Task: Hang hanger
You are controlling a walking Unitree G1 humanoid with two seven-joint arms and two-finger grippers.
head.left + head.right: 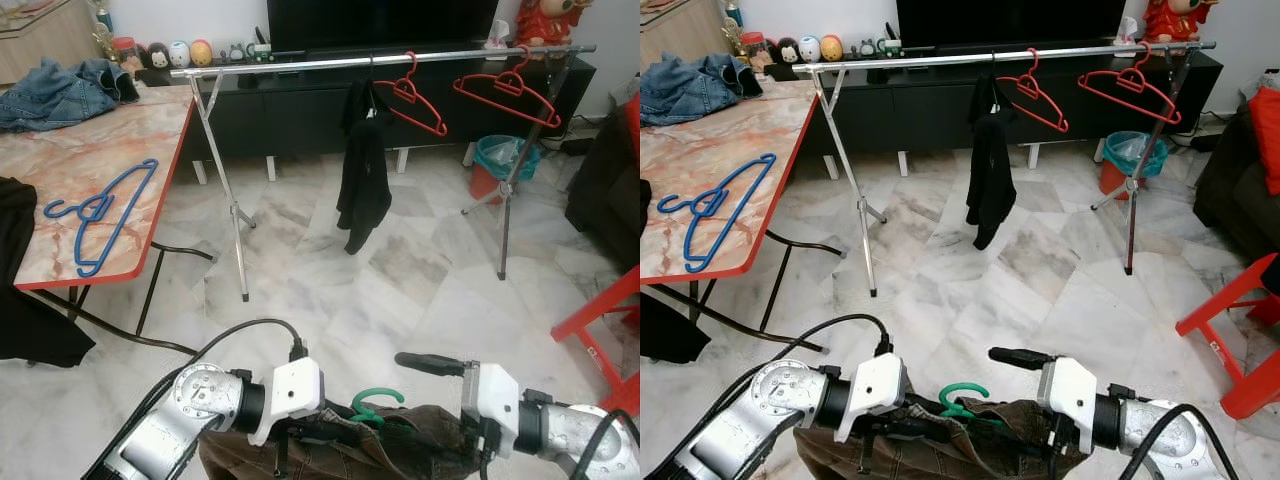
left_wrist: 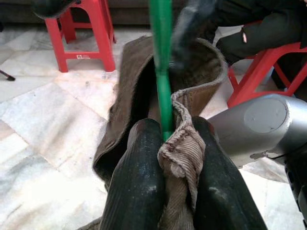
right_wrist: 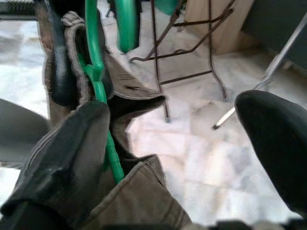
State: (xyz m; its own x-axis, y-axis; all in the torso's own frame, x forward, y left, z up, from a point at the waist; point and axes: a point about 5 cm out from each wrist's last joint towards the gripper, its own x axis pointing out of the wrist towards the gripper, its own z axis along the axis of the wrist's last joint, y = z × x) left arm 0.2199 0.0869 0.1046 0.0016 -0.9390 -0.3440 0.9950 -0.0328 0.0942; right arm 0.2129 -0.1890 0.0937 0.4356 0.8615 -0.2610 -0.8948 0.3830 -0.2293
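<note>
A green hanger carrying a brown corduroy garment hangs low in front of me, between my two arms. In the left wrist view my left gripper is shut on the hanger's green bar, with a fold of the corduroy pinched in with it. My right gripper is open at the garment's other side. One finger lies against the cloth beside the green bar, and the other sticks out free above it. The silver clothes rail stands across the room ahead and holds two red hangers and a black garment.
A marble-topped table on my left bears a blue hanger and a denim jacket. A red stool is at my right. A teal bin sits by the rail's right leg. Marble floor lies between me and the rail.
</note>
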